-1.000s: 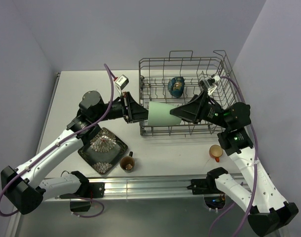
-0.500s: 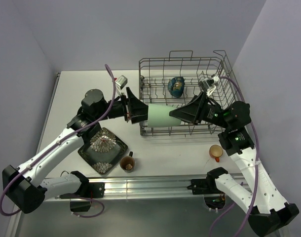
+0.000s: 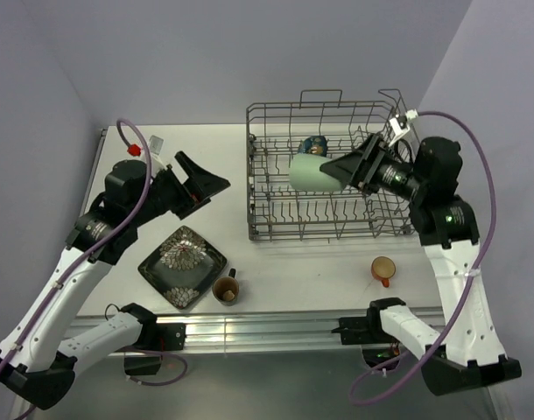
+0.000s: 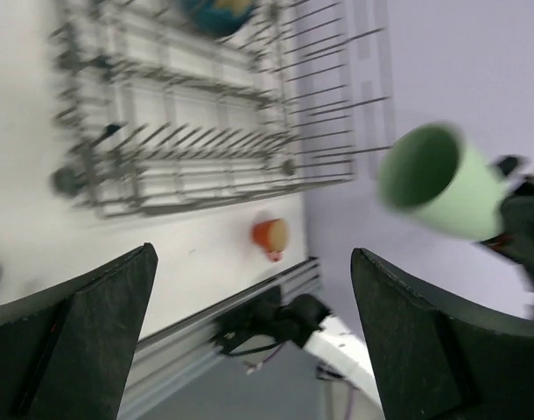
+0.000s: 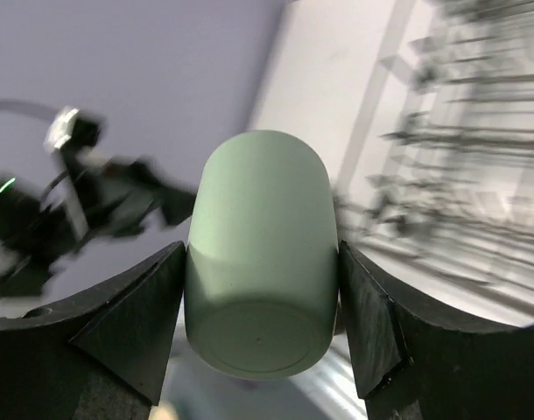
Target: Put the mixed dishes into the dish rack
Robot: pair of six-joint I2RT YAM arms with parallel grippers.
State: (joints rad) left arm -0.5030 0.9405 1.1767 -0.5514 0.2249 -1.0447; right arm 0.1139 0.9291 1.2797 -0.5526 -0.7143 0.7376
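My right gripper [image 3: 330,170] is shut on the pale green cup [image 3: 311,171], holding it on its side above the dish rack [image 3: 276,229]. In the right wrist view both fingers press the sides of the cup [image 5: 260,245], base toward the camera. My left gripper [image 3: 210,192] hangs open and empty left of the rack, well apart from the cup [image 4: 442,179]. A dark bowl [image 3: 312,147] lies inside the rack at the back. On the table sit the dark square plate [image 3: 181,266], the small brown cup [image 3: 225,290] and the small orange cup [image 3: 382,269].
The rack has upright tines and raised wire handles [image 3: 321,93] at the back. A metal rail [image 3: 267,328] runs along the table's near edge. Walls close in at the back and on both sides.
My left gripper opened, let go of the green cup and pulled back to the left. The right arm carried the cup back and to the right, over the rack.
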